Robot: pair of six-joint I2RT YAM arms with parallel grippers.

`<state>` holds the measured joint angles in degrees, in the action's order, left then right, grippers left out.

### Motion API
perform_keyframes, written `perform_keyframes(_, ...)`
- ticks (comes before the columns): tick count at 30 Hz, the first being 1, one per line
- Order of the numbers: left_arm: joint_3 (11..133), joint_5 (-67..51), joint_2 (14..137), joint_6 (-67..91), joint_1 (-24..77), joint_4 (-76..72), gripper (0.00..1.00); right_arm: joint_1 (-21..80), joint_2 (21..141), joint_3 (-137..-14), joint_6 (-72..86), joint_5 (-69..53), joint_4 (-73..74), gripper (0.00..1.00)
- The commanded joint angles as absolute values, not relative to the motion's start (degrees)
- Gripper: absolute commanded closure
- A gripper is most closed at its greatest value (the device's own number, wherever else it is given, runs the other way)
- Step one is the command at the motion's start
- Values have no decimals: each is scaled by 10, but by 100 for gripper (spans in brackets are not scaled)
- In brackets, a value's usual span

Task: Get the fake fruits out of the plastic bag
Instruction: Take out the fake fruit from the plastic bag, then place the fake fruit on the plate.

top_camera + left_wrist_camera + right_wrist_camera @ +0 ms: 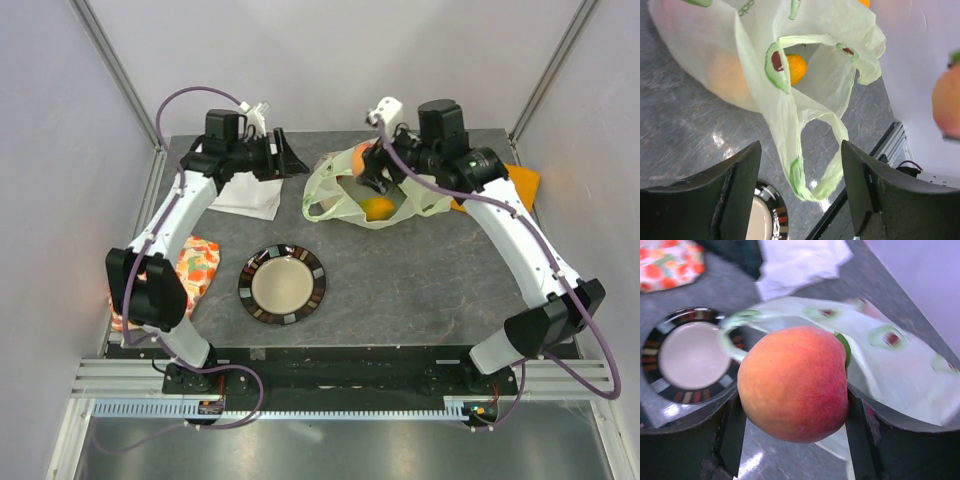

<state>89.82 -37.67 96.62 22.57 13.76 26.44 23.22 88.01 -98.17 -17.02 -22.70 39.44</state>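
The pale-green plastic bag [375, 195] lies at the back middle of the table, its mouth and handle loops towards the left. My right gripper [368, 165] is shut on the orange-pink peach [792, 382] and holds it above the bag's upper edge. A yellow-orange fruit [380, 208] shows through the bag, and in the left wrist view [796, 67] inside its mouth. My left gripper [293, 160] is open and empty just left of the bag, facing a handle loop [812, 170]. Other fruits are hidden.
A dark-rimmed plate [282, 284] with a cream centre sits in front of the bag. A white folded cloth [247, 195] lies under the left arm. An orange-floral cloth [195, 265] lies at the left. A flat orange cloth [520, 180] lies behind the right arm.
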Motion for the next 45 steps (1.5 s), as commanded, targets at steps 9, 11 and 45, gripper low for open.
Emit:
perform_keyframes(9, 792, -330, 703, 191, 60, 286, 27, 466, 955, -973, -334, -251, 378, 57)
perform_keyframes(11, 775, -309, 676, 220, 29, 285, 28, 503, 966, -911, -342, -207, 294, 57)
perform_keyframes(45, 661, -379, 565, 306, -64, 260, 31, 597, 1270, -992, -159, -236, 221, 44)
